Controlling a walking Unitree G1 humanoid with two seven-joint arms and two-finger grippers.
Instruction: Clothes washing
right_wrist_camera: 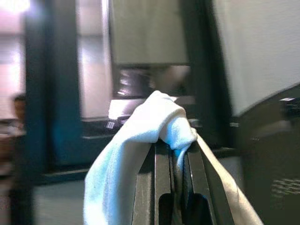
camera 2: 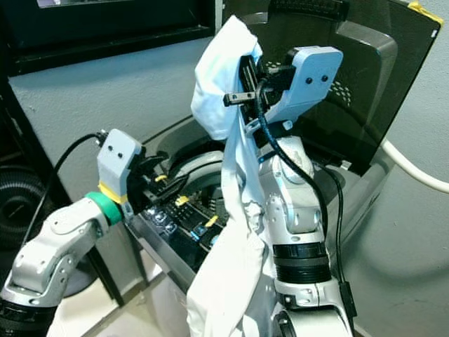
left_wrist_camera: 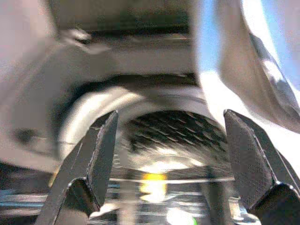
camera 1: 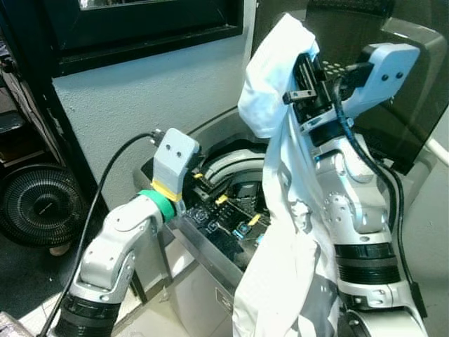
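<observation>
The right pincer (camera 2: 247, 77) is up high above the open top-loading washing machine (camera 1: 210, 242), its two black fingers clamped tight on a fold of a white garment (camera 1: 277, 210), and the cloth bunches over the fingertips and hangs down in a long drape in front of the right arm, past the machine's front edge. That hanging cloth screens part of the tub opening from the head camera. The machine's dark lid (camera 2: 365, 91) stands raised behind the arm, against a grey wall (camera 1: 140, 98). Down at the left, the left pincer (left_wrist_camera: 171, 154) sits at the machine's near rim with its fingers spread wide and nothing between them, looking into the perforated drum (left_wrist_camera: 173, 136). A black fan (camera 1: 38, 203) stands on the floor to the far left, and a white hose (camera 2: 414, 172) runs beside the machine on the right.
</observation>
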